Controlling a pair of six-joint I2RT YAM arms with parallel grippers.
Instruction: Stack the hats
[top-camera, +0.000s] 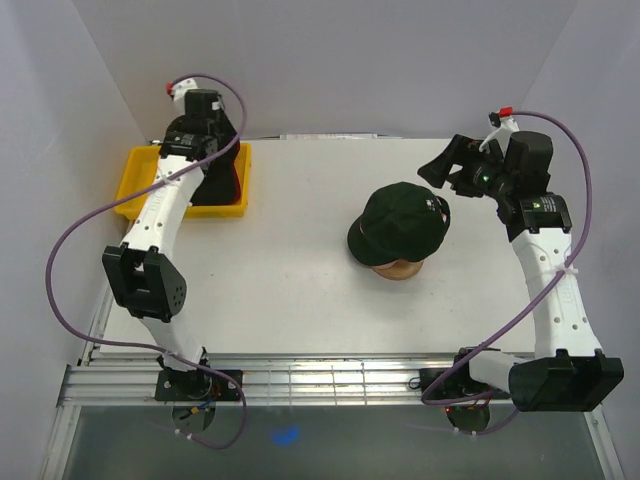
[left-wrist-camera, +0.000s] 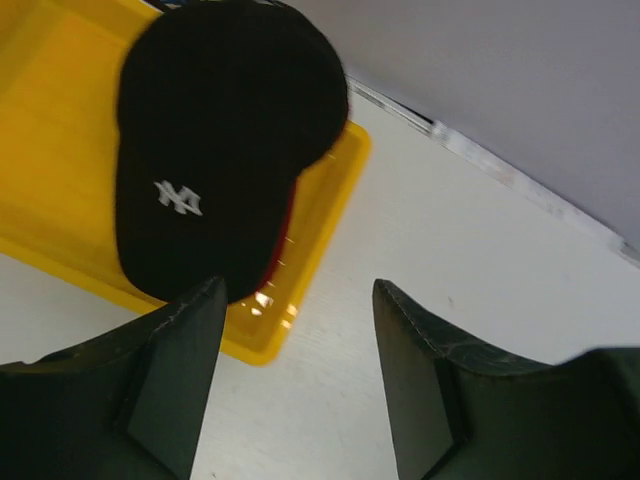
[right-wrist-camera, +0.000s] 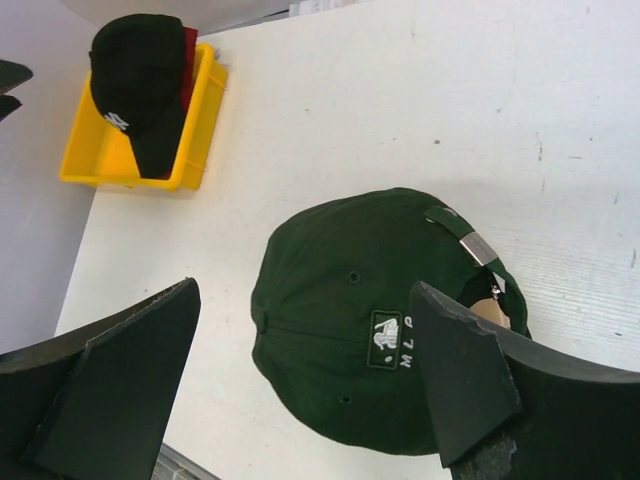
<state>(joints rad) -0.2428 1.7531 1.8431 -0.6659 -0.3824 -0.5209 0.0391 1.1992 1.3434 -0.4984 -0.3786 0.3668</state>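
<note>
A dark green hat sits on a round wooden stand right of the table's middle. In the right wrist view the green hat shows its back, with a small white logo and a metal buckle. A black hat with a white NY logo lies in the yellow tray on top of a red hat, of which only an edge shows. My left gripper is open and empty above the tray's right end. My right gripper is open and empty, above and just right of the green hat.
The yellow tray stands at the table's far left corner, with the left arm over it. The right gripper hovers by the green hat's back. White walls enclose the table on the left, back and right.
</note>
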